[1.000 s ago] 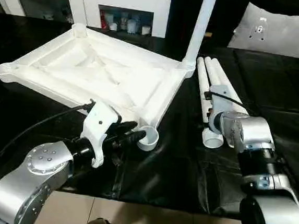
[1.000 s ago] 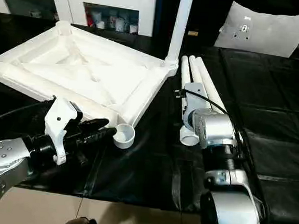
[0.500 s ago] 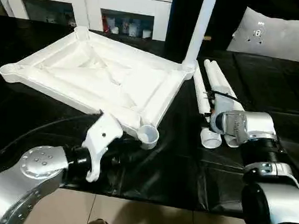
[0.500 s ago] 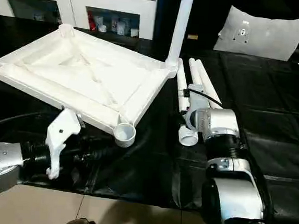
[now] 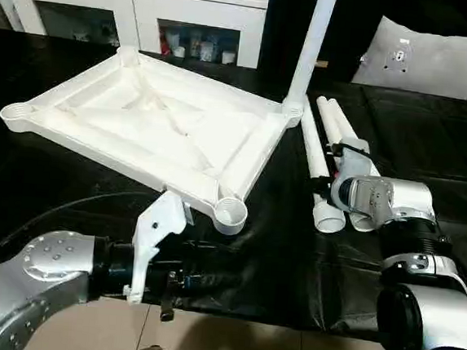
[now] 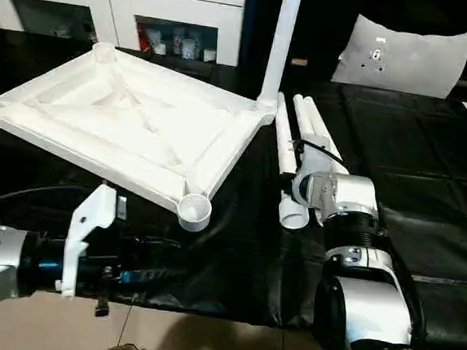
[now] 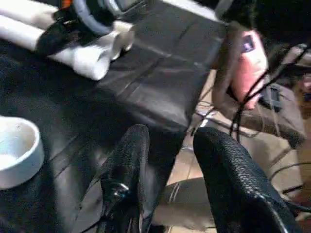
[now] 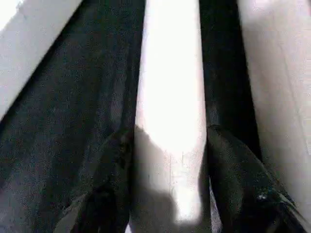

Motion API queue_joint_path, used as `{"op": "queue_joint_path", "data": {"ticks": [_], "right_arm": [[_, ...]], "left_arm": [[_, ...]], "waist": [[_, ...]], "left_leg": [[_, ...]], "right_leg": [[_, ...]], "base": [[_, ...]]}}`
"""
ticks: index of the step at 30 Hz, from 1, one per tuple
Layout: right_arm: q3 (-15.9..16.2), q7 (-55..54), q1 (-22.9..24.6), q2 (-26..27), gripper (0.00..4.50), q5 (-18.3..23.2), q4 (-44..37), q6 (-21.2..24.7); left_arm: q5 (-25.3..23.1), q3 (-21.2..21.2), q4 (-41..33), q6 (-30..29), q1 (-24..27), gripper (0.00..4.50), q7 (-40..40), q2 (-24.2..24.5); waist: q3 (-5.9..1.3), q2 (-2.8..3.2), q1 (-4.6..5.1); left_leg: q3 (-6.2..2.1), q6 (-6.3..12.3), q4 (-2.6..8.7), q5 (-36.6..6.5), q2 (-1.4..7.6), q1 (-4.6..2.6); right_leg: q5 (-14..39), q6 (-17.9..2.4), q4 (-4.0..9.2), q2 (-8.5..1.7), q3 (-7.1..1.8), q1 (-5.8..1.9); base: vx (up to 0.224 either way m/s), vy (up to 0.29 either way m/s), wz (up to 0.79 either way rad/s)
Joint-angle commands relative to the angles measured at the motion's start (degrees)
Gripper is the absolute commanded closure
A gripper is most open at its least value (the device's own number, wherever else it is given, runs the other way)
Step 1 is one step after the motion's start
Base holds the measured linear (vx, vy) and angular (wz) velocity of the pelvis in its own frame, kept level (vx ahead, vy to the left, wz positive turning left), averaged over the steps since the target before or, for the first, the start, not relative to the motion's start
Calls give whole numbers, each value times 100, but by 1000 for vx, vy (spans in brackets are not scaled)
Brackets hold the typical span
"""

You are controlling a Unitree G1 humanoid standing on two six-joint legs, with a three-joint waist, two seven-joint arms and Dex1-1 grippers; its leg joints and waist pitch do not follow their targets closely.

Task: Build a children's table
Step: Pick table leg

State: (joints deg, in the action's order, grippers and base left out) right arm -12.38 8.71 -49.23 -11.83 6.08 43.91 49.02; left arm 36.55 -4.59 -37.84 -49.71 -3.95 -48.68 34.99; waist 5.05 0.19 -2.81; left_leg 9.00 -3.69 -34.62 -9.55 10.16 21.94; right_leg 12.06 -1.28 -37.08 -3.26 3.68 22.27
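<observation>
No legible writing, perhaps blurred.

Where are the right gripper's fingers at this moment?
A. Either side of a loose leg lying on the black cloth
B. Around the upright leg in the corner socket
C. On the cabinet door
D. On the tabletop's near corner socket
A: in the right wrist view the two black fingers flank a loose leg lying on the black cloth.

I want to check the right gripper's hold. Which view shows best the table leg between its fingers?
The right wrist view: the table leg runs between the right gripper's fingers, one on each side. The eye views show the loose legs lying side by side, with the wrist covering the contact.
</observation>
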Motion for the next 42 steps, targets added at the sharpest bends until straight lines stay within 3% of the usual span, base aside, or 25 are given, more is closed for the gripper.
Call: {"op": "queue_joint_path", "data": {"ticks": [1,3,6,9,10,12,16,17,20,21,24,28,29,31,34,36,37,38,39,40,42], "right_arm": [[-176,-97,-3,21,258,158,-196,-176],[-440,-154,237,125,263,349,-861,-706],[-437,-113,395,159,264,363,-1240,-866],[-478,-149,608,239,264,397,-1844,-1037],[-514,-181,679,273,264,429,-2072,-1078],[-759,-308,876,425,264,678,-2801,-1073],[-832,-108,1242,574,264,1081,-3740,-1287],[-855,-9,1349,628,264,1220,-4024,-1437],[-727,571,1677,735,265,1709,-4844,-1545],[-676,691,1751,742,265,1785,-5008,-1530],[-375,1277,2089,715,265,2193,-5662,-1307],[-214,1900,2430,728,265,3077,-6173,-855],[-169,2171,2561,772,266,3479,-6229,-677],[-137,2303,2622,778,266,3633,-6233,-599],[-33,2825,2797,750,266,4017,-6080,-339],[21,3111,2889,699,266,4171,-5936,-232],[21,3187,2912,689,266,4246,-5879,-182],[44,3323,2941,662,266,4311,-5793,-135],[52,3353,2950,649,266,4366,-5776,-106],[79,3413,2975,617,266,4446,-5758,-68],[96,3437,2992,589,266,4509,-5756,-46]], "left_arm": [[61,150,208,230,-90,234,-136,-53],[220,295,615,607,-252,219,-264,-324],[252,295,698,676,-295,190,-306,-395],[263,261,762,715,-327,183,-390,-386],[271,260,781,737,-338,165,-405,-396],[307,267,827,799,-374,152,-425,-434],[313,249,913,904,-409,121,-480,-419],[306,250,937,919,-427,111,-484,-403],[212,307,1019,967,-482,78,-354,-457],[182,317,1038,993,-501,78,-297,-487],[39,407,1144,1116,-673,59,154,-761],[259,605,1300,958,-943,26,663,-1138],[454,752,1429,836,-1138,21,1017,-1411],[561,848,1501,761,-1246,4,1245,-1566],[1438,1270,1745,636,-1596,0,1841,-2105],[2048,1467,1841,642,-1777,0,2087,-2376],[2256,1534,1882,604,-1847,0,2209,-2457],[2467,1603,1951,527,-1945,0,2361,-2541],[2524,1621,1990,472,-1973,0,2403,-2558],[2572,1628,2039,387,-2012,0,2407,-2576],[2589,1645,2055,317,-2038,0,2413,-2600]], "waist": [[-418,51,-7],[-419,54,-29],[-450,51,-27],[-445,42,-36],[-431,73,-33],[-420,55,-35],[-391,86,-46],[-397,70,-41],[-388,90,-34],[-380,113,-40],[-364,104,-37],[-347,86,-22],[-340,79,-21],[-345,69,-43],[-340,81,-81],[-341,18,-93],[-344,31,-108],[-345,17,-110],[-352,23,-116],[-340,-28,-101],[-336,-6,-107]], "left_leg": [[-22,-346,379,-1373,194,-105],[-13,-341,380,-1283,196,-99],[-24,-306,389,-1090,214,-102],[-10,-256,387,-1023,205,-93],[-13,-255,391,-1031,203,-95],[-8,-233,407,-1066,204,-102],[-5,-229,424,-1242,201,-118],[-10,-215,436,-1249,206,-114],[-13,-181,448,-1261,212,-112],[-20,-185,445,-1285,216,-113],[-19,-144,452,-1331,220,-109],[-36,-106,452,-1382,209,-84],[-23,-79,439,-1429,206,-102],[-38,-76,438,-1377,205,-84],[-17,-77,396,-1390,180,-81],[-34,-53,418,-1312,191,-40],[-34,-42,408,-1286,202,-58],[-39,-28,409,-1178,190,-18],[-36,-14,407,-1156,197,-33],[-31,14,408,-1114,189,-18],[-34,41,419,-1022,200,-24]], "right_leg": [[1355,-927,501,-393,-314,-201],[1221,-900,511,-397,-322,-205],[820,-945,446,-377,-313,-227],[764,-937,451,-381,-322,-238],[776,-945,451,-378,-323,-227],[858,-892,474,-374,-331,-228],[1101,-760,514,-374,-342,-198],[1133,-719,515,-367,-341,-206],[1098,-713,516,-354,-340,-199],[1109,-713,512,-362,-344,-191],[1212,-695,544,-364,-351,-194],[1465,-706,571,-375,-342,-209],[1575,-709,589,-366,-347,-187],[1687,-701,610,-386,-338,-187],[1719,-801,620,-392,-338,-185],[1675,-780,615,-392,-329,-214],[1620,-822,616,-400,-332,-198],[1552,-825,600,-397,-322,-227],[1524,-817,605,-393,-326,-211],[1531,-768,607,-388,-323,-219],[1565,-677,619,-389,-329,-216]], "base": [[0,0,0],[0,0,0],[0,0,0],[0,0,0],[0,0,0],[0,0,0],[0,0,0],[0,0,0],[0,0,0],[0,0,0],[0,0,0],[0,0,0],[0,0,0],[0,0,0],[0,0,0],[0,0,0],[0,0,0],[0,0,0],[0,0,0],[0,0,0],[0,0,0]]}}
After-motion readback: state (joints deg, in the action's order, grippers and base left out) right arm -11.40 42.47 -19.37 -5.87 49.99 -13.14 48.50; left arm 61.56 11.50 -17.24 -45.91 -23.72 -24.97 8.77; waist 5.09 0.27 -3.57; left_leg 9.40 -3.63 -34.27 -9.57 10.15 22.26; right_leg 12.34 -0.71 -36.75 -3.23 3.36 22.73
